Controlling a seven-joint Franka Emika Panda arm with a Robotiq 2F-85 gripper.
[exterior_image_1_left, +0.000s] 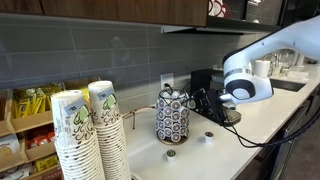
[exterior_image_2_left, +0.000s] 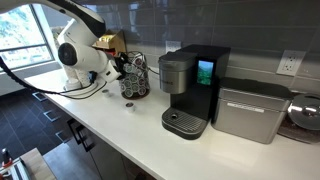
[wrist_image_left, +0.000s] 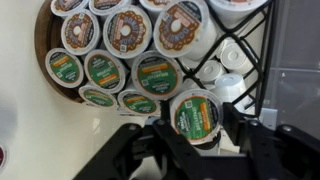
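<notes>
My tool (wrist_image_left: 196, 123) is closed around one coffee pod (wrist_image_left: 194, 112), a green-lidded one, with a finger pressed against each side of it. In the wrist view the pod sits at the near right edge of the pod rack (wrist_image_left: 41, 45). Its lid faces the camera like those of the other pods packed in rings around it, some green and some brown. I cannot tell whether the gripped pod still rests in its slot or has come free of it. In an exterior view the rack (exterior_image_1_left: 172, 120) stands upright on the pale counter (exterior_image_1_left: 215, 150), with my tool (exterior_image_1_left: 207, 103) pressed in against its right side. A small dark round thing (exterior_image_1_left: 170, 153) lies on the counter just in front of the rack. Two tall stacks of paper cups (exterior_image_1_left: 78, 135) stand nearer the camera on the left. In an exterior view a black coffee machine (exterior_image_2_left: 190, 85) stands just right of the rack (exterior_image_2_left: 135, 78), and a silver box (exterior_image_2_left: 250, 112) sits right beside the machine.
</notes>
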